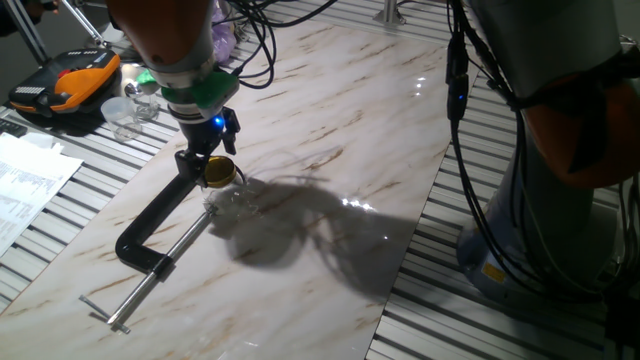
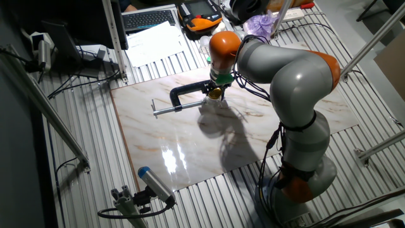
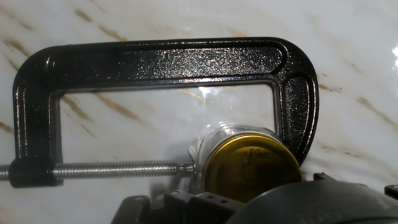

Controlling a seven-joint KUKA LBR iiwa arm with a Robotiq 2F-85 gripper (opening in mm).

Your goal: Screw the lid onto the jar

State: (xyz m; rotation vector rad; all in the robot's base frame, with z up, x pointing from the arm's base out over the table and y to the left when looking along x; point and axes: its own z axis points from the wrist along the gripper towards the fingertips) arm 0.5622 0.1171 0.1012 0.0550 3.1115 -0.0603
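Observation:
The gold lid [image 3: 252,167] lies flat on top of the small clear jar [image 3: 229,133]. The jar stands inside a black C-clamp [image 3: 155,62], pinched between the clamp's screw tip and its far jaw. From the side, the lid [image 1: 218,172] sits on the jar [image 1: 228,196] just under my gripper [image 1: 211,152], which hangs right above it. Only the hand's dark body [image 3: 261,205] shows at the bottom edge of the hand view. The lid's left and right rims are bare there. The fingertips are open, but I cannot tell whether they are touching the lid.
The clamp [image 1: 150,225] lies on the marble board [image 1: 340,120] with its screw handle [image 1: 135,298] pointing toward the front left edge. Clear cups [image 1: 125,112] and an orange-black case [image 1: 70,82] sit at the far left. Papers [image 1: 25,185] lie on the slatted table.

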